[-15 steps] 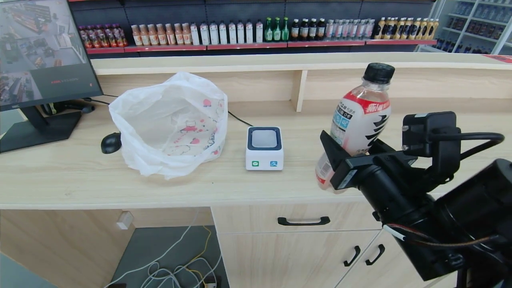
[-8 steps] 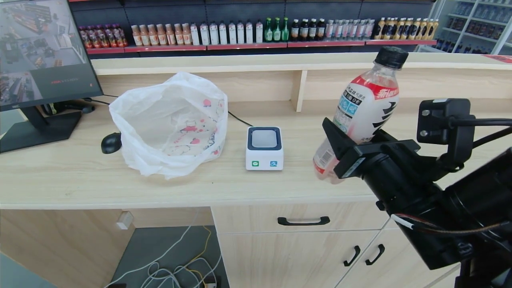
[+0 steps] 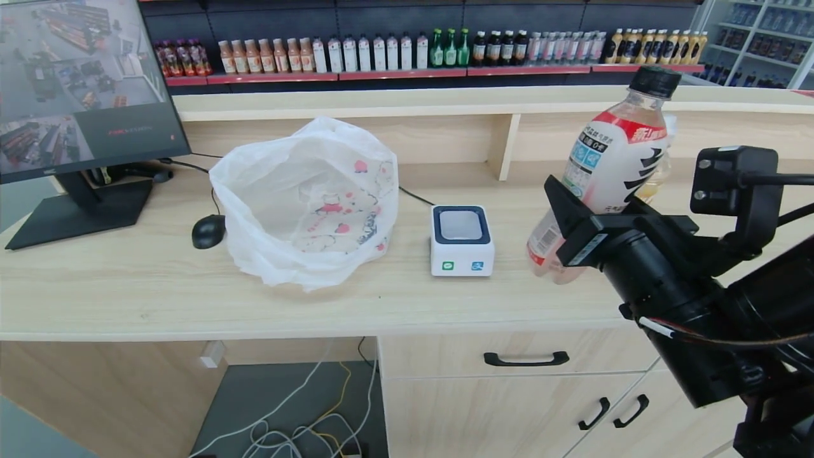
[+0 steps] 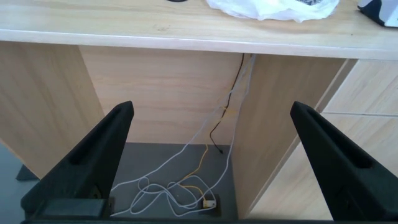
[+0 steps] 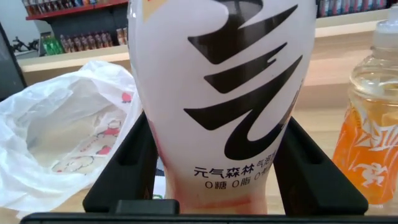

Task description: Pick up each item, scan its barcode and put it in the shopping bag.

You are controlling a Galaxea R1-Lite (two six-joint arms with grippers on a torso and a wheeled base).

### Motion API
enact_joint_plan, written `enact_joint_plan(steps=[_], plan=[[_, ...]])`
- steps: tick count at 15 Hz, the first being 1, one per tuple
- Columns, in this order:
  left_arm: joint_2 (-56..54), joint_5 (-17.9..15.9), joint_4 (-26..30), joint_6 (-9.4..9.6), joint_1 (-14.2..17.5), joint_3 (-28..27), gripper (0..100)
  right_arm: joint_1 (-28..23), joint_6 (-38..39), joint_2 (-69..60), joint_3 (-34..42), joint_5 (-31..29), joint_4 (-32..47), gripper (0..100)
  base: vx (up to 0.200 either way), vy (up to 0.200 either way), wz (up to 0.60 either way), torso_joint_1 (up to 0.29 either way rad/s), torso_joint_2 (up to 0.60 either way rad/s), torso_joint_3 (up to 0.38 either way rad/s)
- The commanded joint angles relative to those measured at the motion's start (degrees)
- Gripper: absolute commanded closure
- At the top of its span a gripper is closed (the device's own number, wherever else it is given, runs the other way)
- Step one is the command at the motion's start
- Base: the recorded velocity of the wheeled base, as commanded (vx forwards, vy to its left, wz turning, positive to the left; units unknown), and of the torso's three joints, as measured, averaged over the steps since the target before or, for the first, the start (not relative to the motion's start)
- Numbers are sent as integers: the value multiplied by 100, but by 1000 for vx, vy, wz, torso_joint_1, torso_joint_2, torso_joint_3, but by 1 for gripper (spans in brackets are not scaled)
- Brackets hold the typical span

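ITEM: clear plastic drink bottle (image 3: pixel 610 152), black cap, red-and-white label | HELD: right tool (image 3: pixel 607 216) clamped on mid-body, above pale wooden desk (image 3: pixel 127 286) | AXIS: near upright, cap tipped rightward | TARGET: white cube scanner (image 3: pixel 461 240), left of bottle base | left tool (image 4: pixel 211 109): spread wide, empty

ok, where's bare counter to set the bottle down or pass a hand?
Free: counter front strip before shopping bag and scanner; patch between scanner and held drink bottle. Crowded: mouse beside the bag; orange bottle behind the drink bottle.
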Motion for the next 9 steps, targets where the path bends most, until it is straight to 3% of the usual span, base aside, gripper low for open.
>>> enact_joint_plan(steps=[1, 2, 5, 9], plan=[[-2, -1, 0, 8, -4, 0, 0, -40, 106, -36, 123, -6, 8, 100, 0, 200, 0, 2, 7, 2], [-2, -1, 0, 17, -4, 0, 0, -49, 141, -88, 167, -6, 8, 100, 0, 200, 0, 2, -2, 7], [-2, -1, 0, 8, -4, 0, 0, -102, 0, -141, 202, 47, 8, 100, 0, 0, 0, 0, 0, 0], [-2, -1, 0, 8, -4, 0, 0, -128, -896, -80, -17, 302, 8, 100, 0, 0, 0, 0, 0, 0]])
